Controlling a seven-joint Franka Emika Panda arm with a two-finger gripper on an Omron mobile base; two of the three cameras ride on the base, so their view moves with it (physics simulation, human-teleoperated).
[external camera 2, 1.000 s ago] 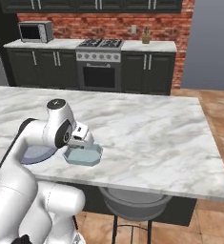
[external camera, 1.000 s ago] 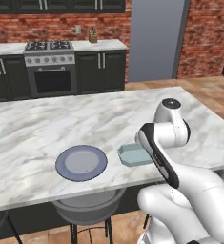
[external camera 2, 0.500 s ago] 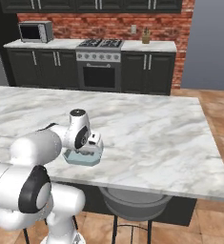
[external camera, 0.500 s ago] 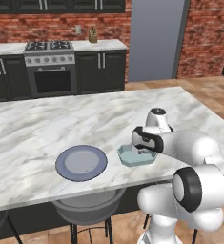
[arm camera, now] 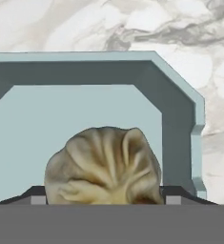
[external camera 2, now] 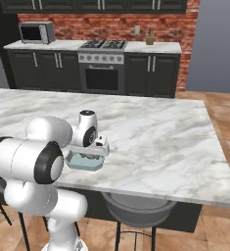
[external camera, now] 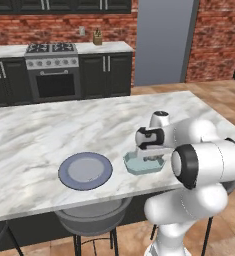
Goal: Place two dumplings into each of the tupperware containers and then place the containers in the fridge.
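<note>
One tupperware container (external camera: 132,165), a pale teal tray, lies on the marble island near its front edge, right of the round dark plate (external camera: 85,170). My gripper (external camera: 150,158) reaches down into it, open around a pleated beige dumpling (arm camera: 104,162). In the hand view the dumpling fills the gap between the two fingertips (arm camera: 37,194), with the container's floor and far wall (arm camera: 85,71) behind it. From the right base view the gripper (external camera 2: 90,153) stands over the same container (external camera 2: 82,163). The plate's face is bare. A tall grey block (external camera: 164,40) rises behind the island; I cannot tell whether it is the fridge.
The marble island (external camera: 49,130) stretches wide to the left and back. Stools (external camera: 91,215) stand under its front edge. A stove (external camera: 51,70) and dark cabinets line the brick back wall, with a microwave (external camera 2: 35,33) on that counter.
The arm has swung forward and down, so the hand now sits low inside the container instead of above it. Container and plate have stayed put.
</note>
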